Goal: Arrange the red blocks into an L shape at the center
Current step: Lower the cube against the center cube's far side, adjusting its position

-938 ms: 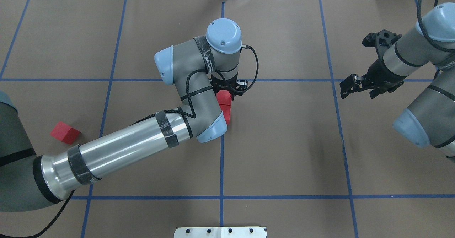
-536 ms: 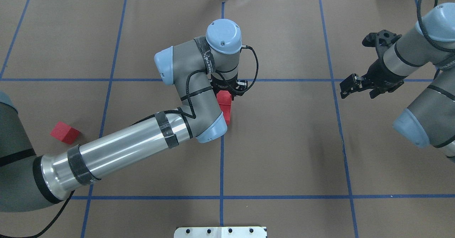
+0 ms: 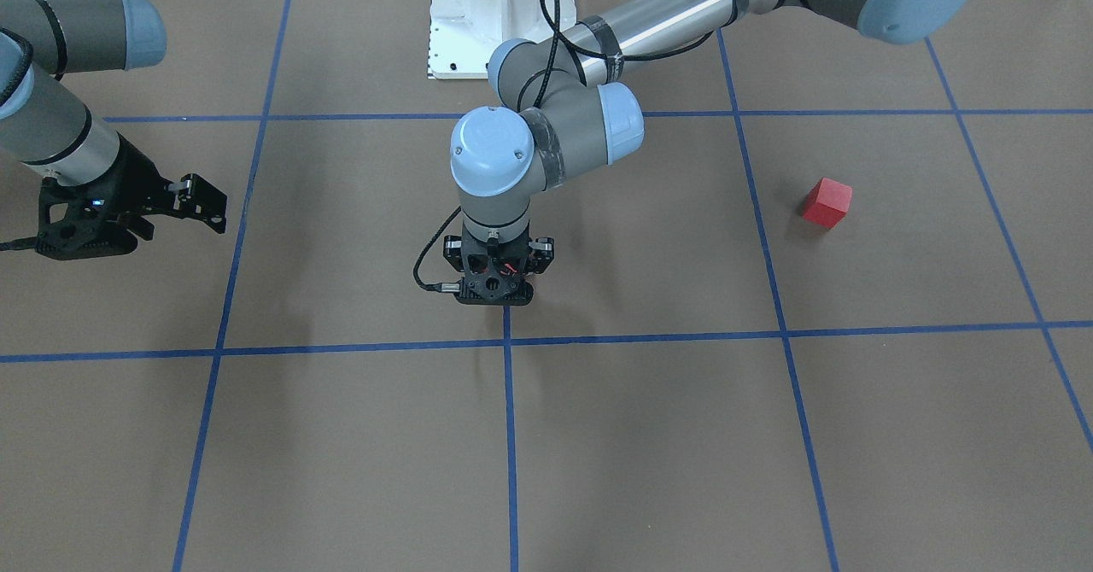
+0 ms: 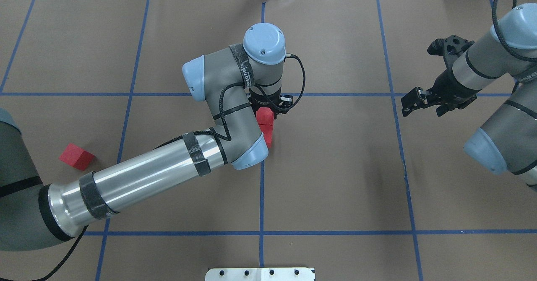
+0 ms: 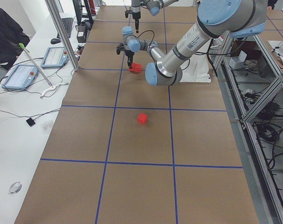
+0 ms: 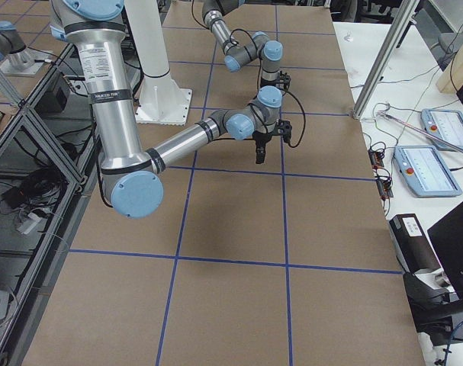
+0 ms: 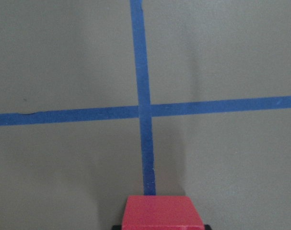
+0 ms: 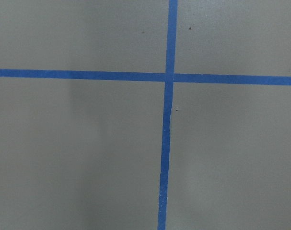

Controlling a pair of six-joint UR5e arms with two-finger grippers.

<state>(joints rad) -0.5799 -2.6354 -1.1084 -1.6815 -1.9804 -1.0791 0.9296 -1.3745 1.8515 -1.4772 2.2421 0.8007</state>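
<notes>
Left pincer [image 4: 267,111] still clamps a red block [image 4: 263,116] at the center [image 4: 261,167], nothing shifted.

your small matte red cubes [image 4: 76,156] are plain-faced. the brown paper floor [image 4: 335,167] under them carries a grid of blue tape lines [image 4: 261,197]. your grey and silver robot arms [image 4: 147,176] have pale blue joint caps [image 4: 264,44].

I could read no text for certain. White lettering ran along the black band [image 4: 247,72] on the left arm's wrist and along the strap [image 4: 529,76] on the right arm, but it was too blurred to spell out. The printed label [image 6: 109,76] on the near arm's tube in the right-side view was likewise too small for me.
</notes>
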